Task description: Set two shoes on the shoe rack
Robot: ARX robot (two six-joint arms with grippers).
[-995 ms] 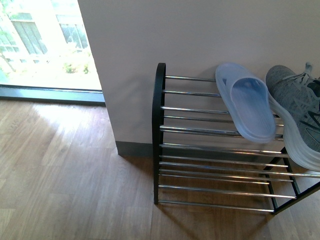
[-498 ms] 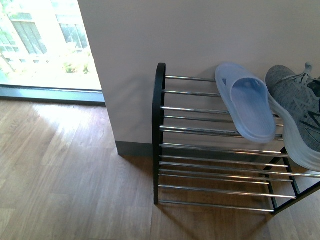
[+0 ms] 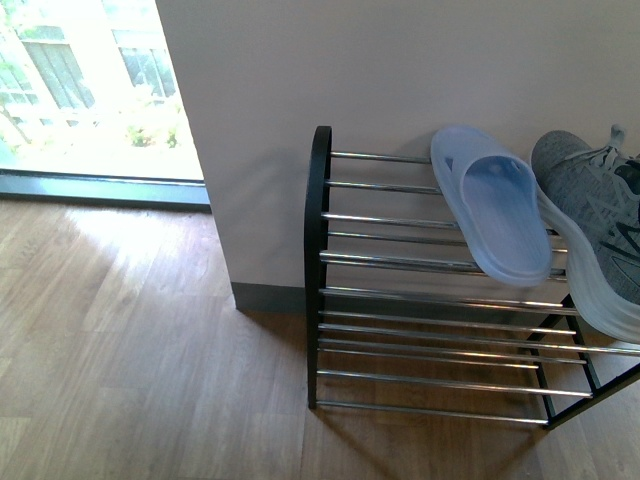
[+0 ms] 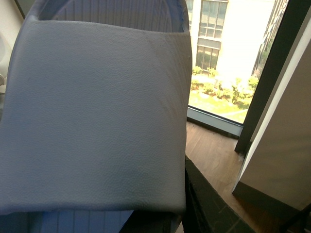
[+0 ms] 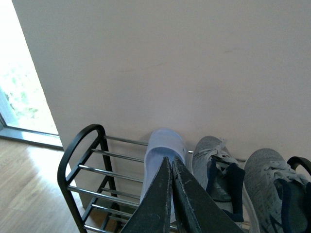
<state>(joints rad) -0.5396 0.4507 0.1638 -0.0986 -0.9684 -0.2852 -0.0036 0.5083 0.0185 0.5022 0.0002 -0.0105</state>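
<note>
One pale blue slide sandal point(image 3: 495, 215) lies on the top shelf of the shoe rack point(image 3: 320, 220), toe toward the wall. A grey knit sneaker point(image 3: 595, 210) sits beside it on the right. No gripper shows in the front view. In the left wrist view a second pale blue slide sandal point(image 4: 97, 111) fills the picture, and my left gripper point(image 4: 177, 213) is shut on it; both dark fingers show in part. My right gripper point(image 5: 171, 162) is shut and empty, hanging in front of the racked slide point(image 5: 164, 141) and two grey sneakers point(image 5: 214, 170) point(image 5: 272, 179).
The rack stands against a white wall point(image 3: 400, 70). Its top rods point(image 3: 380, 190) left of the slide are bare. Wood floor point(image 3: 130, 350) spreads to the left, with a floor-level window point(image 3: 90, 90) beyond the wall's corner.
</note>
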